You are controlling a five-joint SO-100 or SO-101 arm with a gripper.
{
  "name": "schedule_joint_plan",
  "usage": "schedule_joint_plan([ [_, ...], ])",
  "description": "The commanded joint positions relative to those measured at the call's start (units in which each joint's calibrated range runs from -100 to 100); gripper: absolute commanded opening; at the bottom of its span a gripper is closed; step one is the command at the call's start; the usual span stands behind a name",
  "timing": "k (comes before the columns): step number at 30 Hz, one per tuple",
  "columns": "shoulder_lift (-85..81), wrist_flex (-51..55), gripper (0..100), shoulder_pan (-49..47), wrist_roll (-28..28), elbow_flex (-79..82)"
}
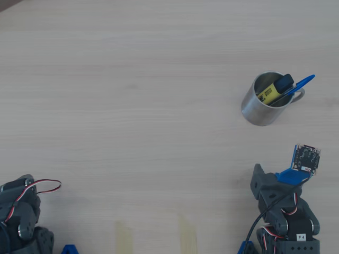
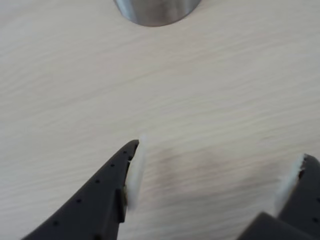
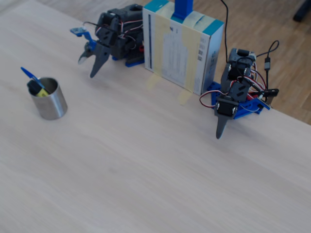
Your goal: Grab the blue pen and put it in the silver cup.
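In the overhead view the cup (image 1: 263,104) stands on the worktop (image 1: 132,106), to the right and toward the far edge. The pen (image 1: 300,84) stands tilted inside it, its top leaning out over the rim to the right, beside a marker (image 1: 275,90) in the same cup. The hand (image 1: 278,180) is nearer than the cup, well apart from it, above bare worktop. In the fixed view a box (image 3: 182,46) stands at the far edge, between this arm and a second arm (image 3: 235,92) on the right.
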Motion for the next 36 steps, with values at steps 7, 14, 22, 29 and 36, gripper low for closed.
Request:
schedule_joint_plan([
  [7, -0.8, 6.6, 40, -0.1, 0.3, 0.4],
  [14, -0.8, 11.2, 31, 0.5, 0.3, 0.4],
  [22, -0.8, 15.4, 31, 0.0, 0.4, 0.4],
  [29, -0.8, 15.5, 22, -0.2, 1.9, 0.4],
  [36, -0.8, 15.8, 15, 0.0, 4.2, 0.4],
])
